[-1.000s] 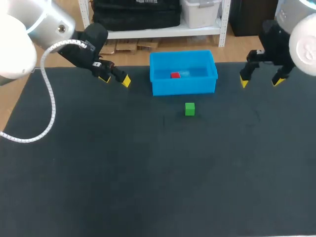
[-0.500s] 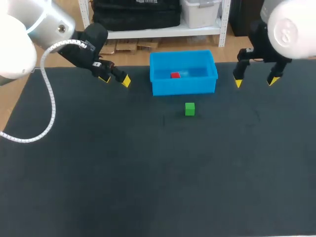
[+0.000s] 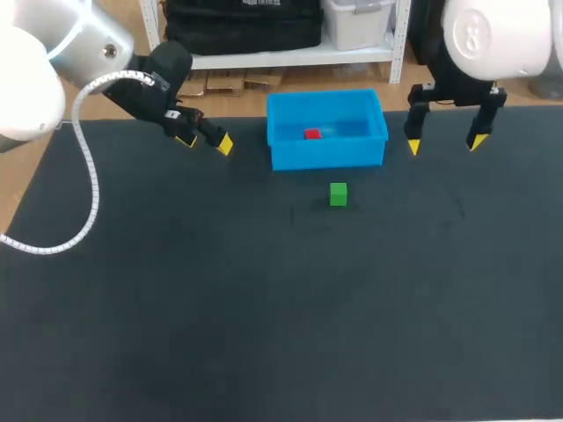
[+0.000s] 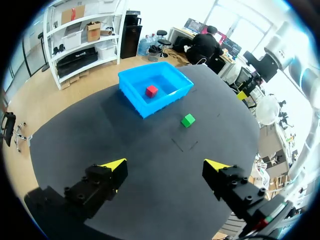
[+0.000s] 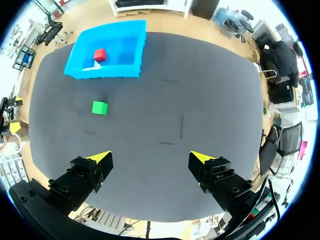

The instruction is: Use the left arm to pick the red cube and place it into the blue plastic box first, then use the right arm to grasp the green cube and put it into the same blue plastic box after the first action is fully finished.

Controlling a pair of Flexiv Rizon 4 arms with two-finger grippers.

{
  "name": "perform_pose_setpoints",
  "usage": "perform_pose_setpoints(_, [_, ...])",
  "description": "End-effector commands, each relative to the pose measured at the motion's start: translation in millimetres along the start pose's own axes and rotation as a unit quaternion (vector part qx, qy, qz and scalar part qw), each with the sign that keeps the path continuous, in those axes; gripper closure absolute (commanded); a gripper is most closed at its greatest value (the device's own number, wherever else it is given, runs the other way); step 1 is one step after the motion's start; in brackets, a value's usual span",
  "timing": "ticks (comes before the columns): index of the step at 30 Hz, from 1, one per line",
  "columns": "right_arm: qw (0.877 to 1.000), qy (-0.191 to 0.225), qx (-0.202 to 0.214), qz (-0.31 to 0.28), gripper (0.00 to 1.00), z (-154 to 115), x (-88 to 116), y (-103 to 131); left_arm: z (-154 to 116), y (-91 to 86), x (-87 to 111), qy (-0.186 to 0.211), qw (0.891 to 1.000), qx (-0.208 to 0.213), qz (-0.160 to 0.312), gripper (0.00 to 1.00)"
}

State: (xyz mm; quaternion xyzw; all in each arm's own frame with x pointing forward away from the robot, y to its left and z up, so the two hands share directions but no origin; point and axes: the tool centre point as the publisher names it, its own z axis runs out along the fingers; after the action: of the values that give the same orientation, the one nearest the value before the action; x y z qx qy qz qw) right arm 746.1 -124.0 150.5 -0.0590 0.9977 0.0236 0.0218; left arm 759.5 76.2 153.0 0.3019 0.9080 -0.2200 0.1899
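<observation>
Small red cube (image 3: 311,134) sits in blue plastic box (image 3: 327,156).
Right tool (image 3: 444,144), released like left tool (image 3: 206,142), could knock the small green cube (image 3: 338,194) aside if misaligned.

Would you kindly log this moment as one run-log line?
red cube in blue box | green cube on table | left gripper open | right gripper open

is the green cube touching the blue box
Apart. The head view shows a strip of bare table between the green cube and the blue box front wall.
</observation>
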Motion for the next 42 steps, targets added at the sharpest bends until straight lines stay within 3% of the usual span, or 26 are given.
perform_pose_setpoints(1, [1.0,0.013,0.005,0.002,0.0,-0.2,-7.6,5.6,-0.4,0.4,1.3,-0.002,1.0,0.001,0.001,0.0])
perform_pose_setpoints(42, [1.0,0.024,-0.013,-0.011,0.0,21.0,-33.6,83.8,-0.4,0.4,1.3,-0.002,1.0,0.001,0.001,0.0])
